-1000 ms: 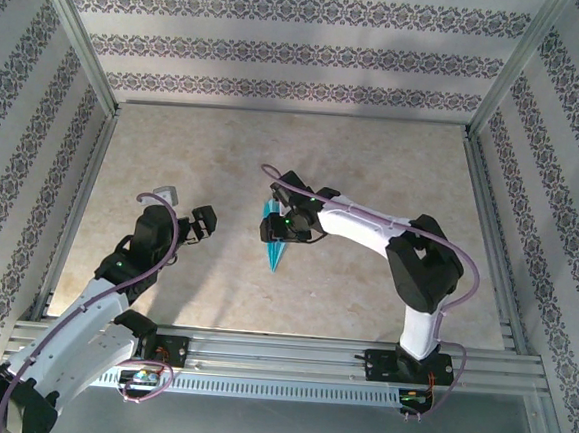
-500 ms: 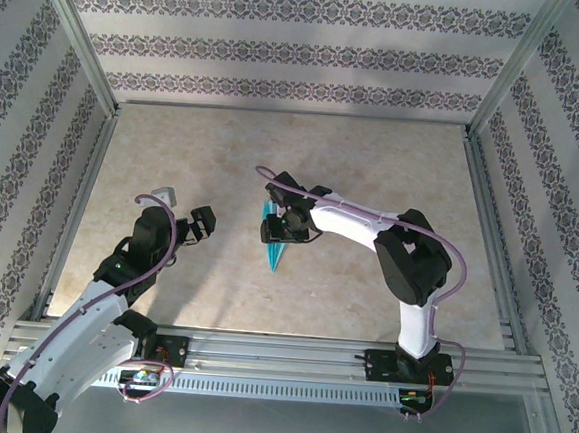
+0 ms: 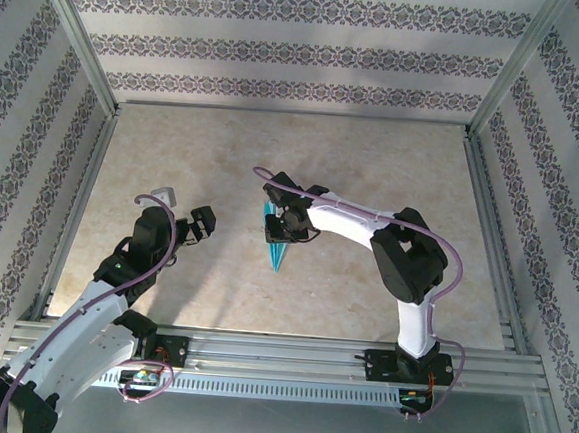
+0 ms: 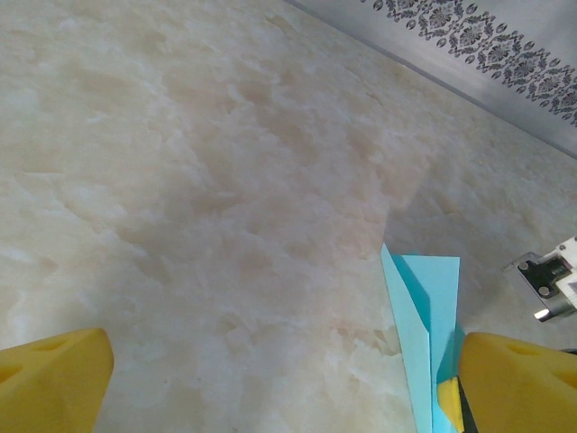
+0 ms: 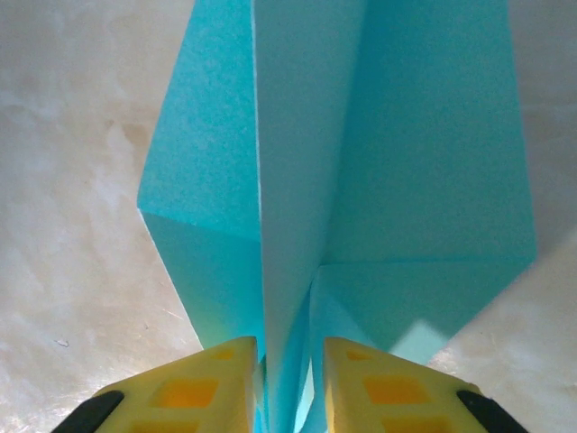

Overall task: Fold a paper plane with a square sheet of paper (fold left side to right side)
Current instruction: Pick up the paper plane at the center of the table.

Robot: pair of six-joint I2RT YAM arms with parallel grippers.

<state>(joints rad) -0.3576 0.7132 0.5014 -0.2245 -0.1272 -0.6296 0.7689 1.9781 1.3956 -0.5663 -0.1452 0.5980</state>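
The right gripper (image 5: pixel 287 383) is closing around the plane's raised middle fold. One yellow finger (image 5: pixel 194 388) is standing on each side. The blue wings are spreading out to both sides past the fingertips. From above, this gripper is sitting over the plane's wide end, near the middle of the table (image 3: pixel 393 175). The pointy tip is poking toward the near edge. The left gripper (image 3: pixel 185 208) is hanging wide open, well apart from the plane, holding nothing.
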